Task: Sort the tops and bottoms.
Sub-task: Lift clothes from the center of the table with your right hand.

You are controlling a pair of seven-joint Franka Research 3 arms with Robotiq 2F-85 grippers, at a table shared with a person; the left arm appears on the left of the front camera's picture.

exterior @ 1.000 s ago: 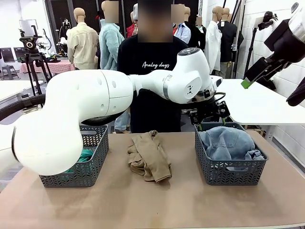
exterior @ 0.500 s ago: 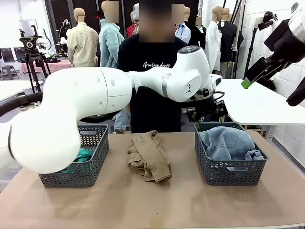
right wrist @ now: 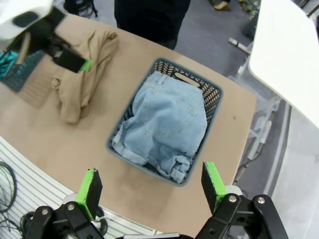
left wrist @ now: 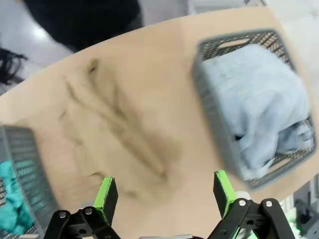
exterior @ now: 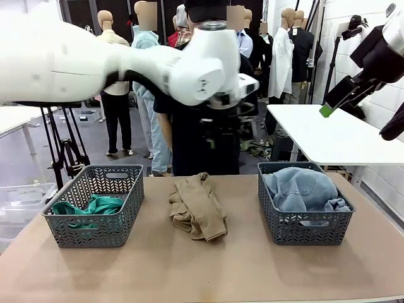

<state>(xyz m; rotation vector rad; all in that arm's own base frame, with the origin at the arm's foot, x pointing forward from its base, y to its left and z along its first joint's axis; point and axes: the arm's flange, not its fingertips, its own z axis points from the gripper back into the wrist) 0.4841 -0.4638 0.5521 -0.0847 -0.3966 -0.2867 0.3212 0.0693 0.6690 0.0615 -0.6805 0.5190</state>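
two grey baskets sit on a brown worktop (exterior: 252,271). the left basket (exterior: 95,237) holds a teal top (exterior: 95,206). the right basket (exterior: 309,230) holds pale shorts (exterior: 297,188). a tan top (exterior: 197,208) lies crumpled between them, touching neither. the left fingers (left wrist: 106,194) hang high over the middle of the worktop, spread wide and empty. the right fingers (right wrist: 91,188), also wide apart and empty, hover high above the right basket. the tan top looks like the last piece to sort. next, the left fingers would need to drop, pinch a fold and carry it to the left basket.
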